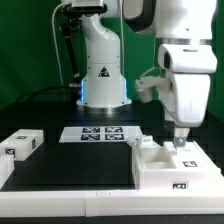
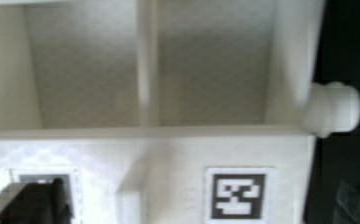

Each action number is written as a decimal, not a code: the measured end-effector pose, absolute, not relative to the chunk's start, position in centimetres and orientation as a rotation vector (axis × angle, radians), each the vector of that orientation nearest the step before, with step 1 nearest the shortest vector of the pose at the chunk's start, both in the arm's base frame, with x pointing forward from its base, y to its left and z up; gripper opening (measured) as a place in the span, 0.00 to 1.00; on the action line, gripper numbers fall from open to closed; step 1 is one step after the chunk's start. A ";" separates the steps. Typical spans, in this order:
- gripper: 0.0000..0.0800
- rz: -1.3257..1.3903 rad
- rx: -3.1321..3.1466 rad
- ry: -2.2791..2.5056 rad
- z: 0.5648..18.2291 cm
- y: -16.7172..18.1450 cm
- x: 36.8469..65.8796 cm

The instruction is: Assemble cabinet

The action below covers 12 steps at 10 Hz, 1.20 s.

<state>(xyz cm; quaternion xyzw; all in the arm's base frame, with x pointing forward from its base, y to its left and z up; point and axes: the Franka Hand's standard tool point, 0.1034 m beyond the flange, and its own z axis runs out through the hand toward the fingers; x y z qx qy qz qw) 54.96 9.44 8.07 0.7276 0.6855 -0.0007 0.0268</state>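
You have the large white plastic cabinet box (image 1: 168, 168) with compartments on the black table (image 1: 90, 165), at the exterior view's right. The gripper (image 1: 178, 143) hangs just over its top; it is parted wide. One small white drawer block (image 1: 20, 145) lies well apart.

Cabinet (image 1: 172, 168): on desk (image 1: 70, 165), exterior view's right.
Drawer block (image 1: 20, 144): exterior view's left, well apart.
Marker board (image 1: 100, 133): between them, farther back.

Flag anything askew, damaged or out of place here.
Nothing stands out. The cabinet sits flat and looks intact under the gripper. One drawer block lies apart, level, at the exterior view's left.
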 end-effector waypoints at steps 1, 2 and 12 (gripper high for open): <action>0.98 -0.012 2.248 2.108 8.7 9.0 53.2; 1.00 -0.019 2.237 2.113 9.3 8.8 51.7; 1.00 0.085 1.953 2.367 7.5 7.3 46.2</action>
